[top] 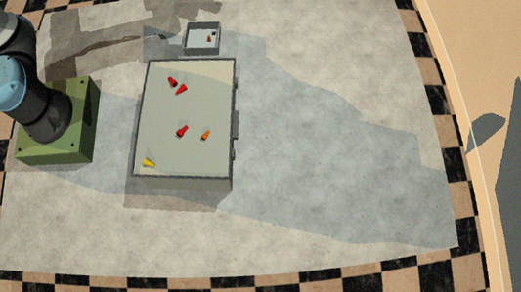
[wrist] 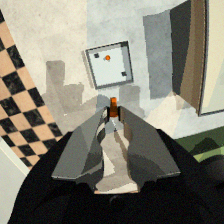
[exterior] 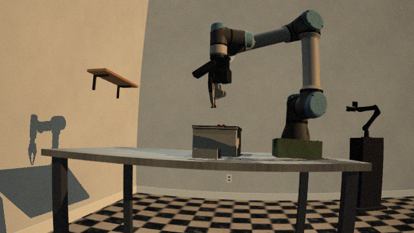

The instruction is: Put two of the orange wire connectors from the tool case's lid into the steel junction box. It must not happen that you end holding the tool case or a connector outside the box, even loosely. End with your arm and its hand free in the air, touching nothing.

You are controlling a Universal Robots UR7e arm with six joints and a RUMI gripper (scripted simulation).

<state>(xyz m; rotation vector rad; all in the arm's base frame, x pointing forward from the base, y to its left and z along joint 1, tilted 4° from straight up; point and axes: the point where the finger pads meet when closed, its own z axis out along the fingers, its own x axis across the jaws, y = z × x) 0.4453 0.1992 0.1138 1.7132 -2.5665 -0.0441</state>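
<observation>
My gripper (wrist: 113,107) is shut on an orange wire connector (wrist: 114,104) and holds it high above the table; it also shows in the exterior view (exterior: 213,104). The small steel junction box (top: 201,37) sits on the table beyond the tool case, with one orange connector (top: 209,38) inside it. In the wrist view the box (wrist: 109,63) lies ahead of the fingertips with that connector (wrist: 107,58) in it. The tool case's lid (top: 187,117) holds one more orange connector (top: 206,135).
On the lid lie three red connectors (top: 172,81) (top: 181,89) (top: 181,131) and a yellow one (top: 148,163). The arm's green base (top: 59,122) stands left of the case. A wall shelf (exterior: 110,77) hangs at the left, and a black pedestal (exterior: 366,171) stands right of the table.
</observation>
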